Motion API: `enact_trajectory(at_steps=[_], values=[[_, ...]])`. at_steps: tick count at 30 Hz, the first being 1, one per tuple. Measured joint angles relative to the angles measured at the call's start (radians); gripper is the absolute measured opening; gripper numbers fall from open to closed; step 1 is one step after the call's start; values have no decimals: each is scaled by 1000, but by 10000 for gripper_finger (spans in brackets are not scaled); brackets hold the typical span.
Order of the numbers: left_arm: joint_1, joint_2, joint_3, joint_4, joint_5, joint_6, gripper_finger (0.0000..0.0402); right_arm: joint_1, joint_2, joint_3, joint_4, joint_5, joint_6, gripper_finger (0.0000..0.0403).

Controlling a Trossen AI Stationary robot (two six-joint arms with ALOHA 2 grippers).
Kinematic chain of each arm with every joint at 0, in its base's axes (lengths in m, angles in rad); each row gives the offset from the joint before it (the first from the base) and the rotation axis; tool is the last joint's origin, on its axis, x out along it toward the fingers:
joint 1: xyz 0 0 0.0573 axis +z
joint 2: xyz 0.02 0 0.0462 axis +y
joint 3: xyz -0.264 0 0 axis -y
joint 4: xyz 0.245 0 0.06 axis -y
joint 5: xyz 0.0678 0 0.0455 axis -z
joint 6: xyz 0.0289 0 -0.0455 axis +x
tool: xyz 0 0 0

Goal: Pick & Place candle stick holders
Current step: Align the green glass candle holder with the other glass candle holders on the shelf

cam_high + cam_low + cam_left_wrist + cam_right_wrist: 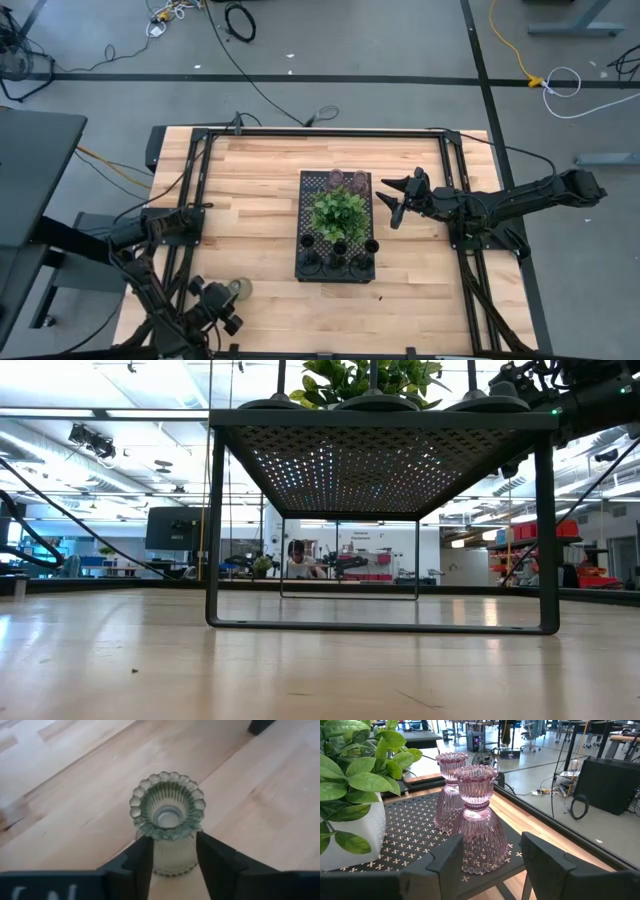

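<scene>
Green glass holder (167, 822) stands upright on the wood table (250, 200), long axis vertical, beaded mouth up — it sits just ahead of my left gripper (172, 852) fingertips, near the front-left table corner in the high view. Nothing stands around it there; bare boards only.

Left fingers (142, 857) are still short of the holder, partly spread, not yet around the glass.

Two pink ribbed holders (479, 820) stand upright on the black perforated tray (415, 842), one just behind the other, directly ahead of my right gripper (490, 855). The nearer one sits in line with the gap between the wide-spread fingers, which hold nothing. A leafy plant in a white pot (355, 805) stands beside them, on the side away from the table edge, close enough to crowd that side.

From above, three black stemmed holders (340, 252) line the tray's near end, beyond the plant from my right gripper.
</scene>
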Motion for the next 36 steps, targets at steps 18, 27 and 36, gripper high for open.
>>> enact_trajectory(at_steps=[18, 27, 36], values=[[81, 0, 0, 37, -66, 98, 231, 0, 0, 0, 0, 0, 0, 201], [113, 0, 0, 45, -116, 146, 231, 0, 0, 0, 0, 0, -1, 201], [142, 0, 0, 45, -130, 181, 209, 0, 0, 0, 0, 0, -1, 201]])
